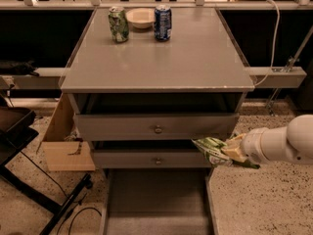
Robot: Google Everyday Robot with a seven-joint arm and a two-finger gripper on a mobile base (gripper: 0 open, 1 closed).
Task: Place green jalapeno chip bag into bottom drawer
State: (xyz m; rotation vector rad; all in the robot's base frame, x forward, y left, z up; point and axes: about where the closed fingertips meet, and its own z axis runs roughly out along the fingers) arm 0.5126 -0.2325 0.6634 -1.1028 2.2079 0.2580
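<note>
Claw [234, 151] clamped on green jalapeno chip bag [209, 147], frame right — move left, down over bottom drawer [156, 199] (clear its rim), then release.

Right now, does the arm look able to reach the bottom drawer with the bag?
Probably yes. The tool, shut on the bag, is at the right edge of the cabinet, above the right side of the bottom drawer, which is pulled open with bare floor showing. Nothing stands between.

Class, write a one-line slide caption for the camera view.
The gripper, right of the cabinet, holds the green jalapeno chip bag over the open bottom drawer's right edge.
</note>
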